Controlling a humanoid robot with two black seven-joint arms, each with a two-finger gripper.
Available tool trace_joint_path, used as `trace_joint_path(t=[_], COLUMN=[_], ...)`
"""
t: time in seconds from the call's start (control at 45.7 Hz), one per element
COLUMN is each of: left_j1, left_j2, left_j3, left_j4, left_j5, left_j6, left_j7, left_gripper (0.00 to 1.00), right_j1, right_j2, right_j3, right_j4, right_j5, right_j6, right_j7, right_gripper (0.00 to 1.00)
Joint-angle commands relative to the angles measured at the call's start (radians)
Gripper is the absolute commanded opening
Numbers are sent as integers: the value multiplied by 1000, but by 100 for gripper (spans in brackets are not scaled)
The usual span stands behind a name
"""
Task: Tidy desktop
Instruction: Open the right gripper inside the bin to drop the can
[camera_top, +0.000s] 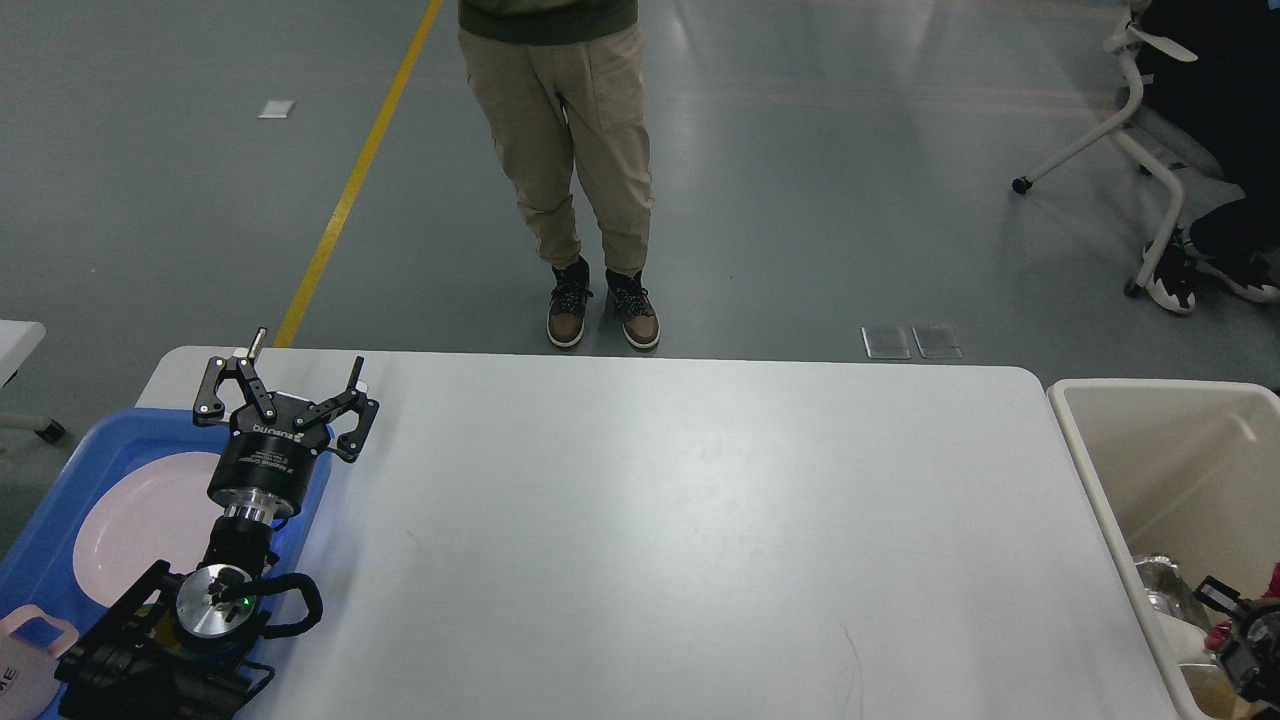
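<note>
The desktop (650, 520) is a large white tabletop with rounded corners, and its surface is bare. My left gripper (300, 372) is open and empty. It hovers over the far right corner of the blue tray (60, 500), at the table's left edge. My right gripper (1240, 635) shows only as a small dark part at the lower right, over the beige bin (1100, 470). Its fingers cannot be told apart.
The blue tray holds a white plate (140, 520), and a pink cup (30, 665) sits at its near corner. The beige bin holds some crumpled waste (1165, 590). A person (570, 150) stands just beyond the table's far edge. A wheeled chair (1140, 130) stands at the far right.
</note>
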Motion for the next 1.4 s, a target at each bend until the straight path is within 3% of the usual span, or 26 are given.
trace_joint_path(t=[0.0, 0.437, 0.569, 0.656, 0.831, 1.006, 1.072, 1.269, 1.378], left_j1=[0, 0, 0, 0, 0, 0, 0, 0, 0], left_j2=[0, 1, 1, 0, 0, 1, 0, 0, 0], left_j3=[0, 0, 0, 0, 0, 0, 0, 0, 0], left_j4=[-1, -1, 0, -1, -1, 0, -1, 0, -1], left_j5=[0, 0, 0, 0, 0, 0, 0, 0, 0], left_j6=[0, 0, 0, 0, -2, 0, 0, 0, 0], left_j7=[0, 0, 0, 0, 0, 0, 0, 0, 0], left_gripper=[96, 96, 96, 96, 96, 96, 96, 96, 96], right_j1=[1, 59, 130, 165, 166, 42, -30, -166, -266], right_j2=[3, -3, -20, -104, -256, -277, -264, -176, -52], right_j3=[1, 76, 412, 734, 1335, 1736, 1842, 2030, 2222], right_j4=[-1, 2, 37, 93, 370, 583, 694, 886, 984], right_j5=[0, 1, 0, 0, 0, -16, -19, -150, -324], right_j6=[0, 0, 2, 6, 14, 23, 23, 75, 97], right_j7=[0, 0, 6, 14, 14, 15, 41, 206, 226], right_gripper=[100, 100, 100, 100, 100, 100, 100, 100, 100])
